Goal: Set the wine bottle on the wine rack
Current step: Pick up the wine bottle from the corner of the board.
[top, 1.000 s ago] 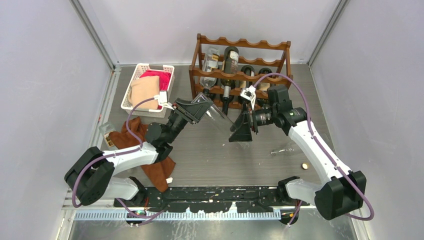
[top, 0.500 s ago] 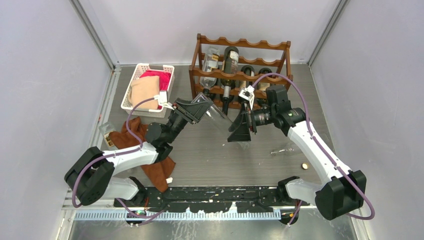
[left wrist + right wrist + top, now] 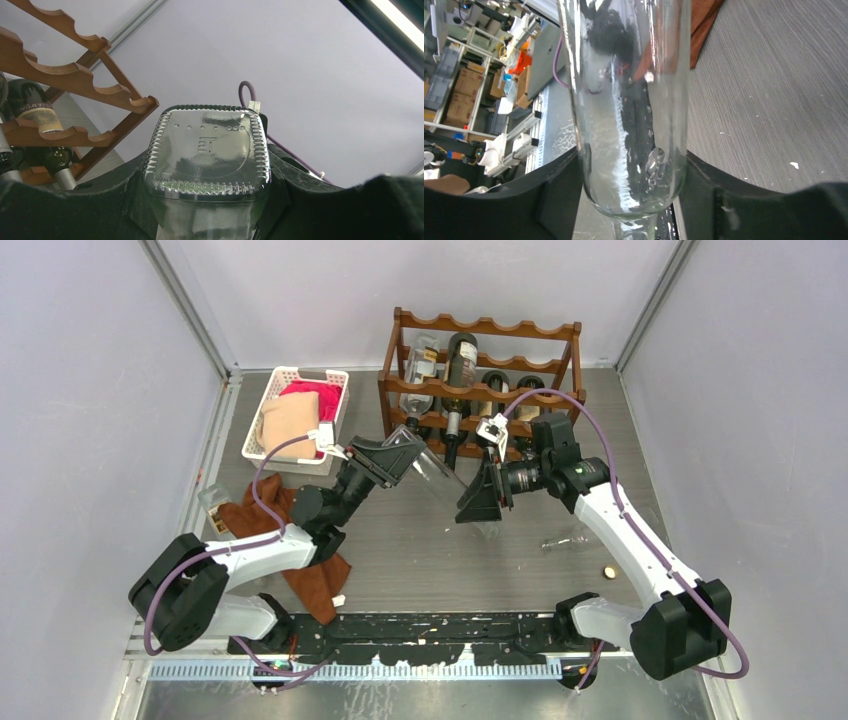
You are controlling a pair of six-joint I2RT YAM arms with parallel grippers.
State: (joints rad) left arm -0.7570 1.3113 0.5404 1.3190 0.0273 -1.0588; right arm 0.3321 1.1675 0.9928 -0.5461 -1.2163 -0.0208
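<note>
The wine bottle [image 3: 440, 475] is clear glass and hangs tilted above the table, in front of the wine rack [image 3: 485, 328]. My left gripper [image 3: 400, 455] is shut on its square-based end; the left wrist view shows that embossed base [image 3: 207, 150] between both fingers, with the rack [image 3: 75, 85] off to the left. My right gripper [image 3: 478, 498] is at the other end. In the right wrist view the bottle [image 3: 624, 100] fills the gap, and my right gripper [image 3: 631, 160] has both fingers against the glass just above the shoulder.
Several bottles [image 3: 460, 360] lie in the rack's tiers. A white basket [image 3: 285, 375] with cloths stands back left. A brown cloth [image 3: 300, 560] and a small jar [image 3: 212, 502] lie near the left arm. A clear glass piece [image 3: 570, 538] and a cork [image 3: 608, 571] lie on the right.
My right gripper has slid a little left along the bottle and its jaws have narrowed onto the glass. The left arm and the bottle have stayed where they were.
</note>
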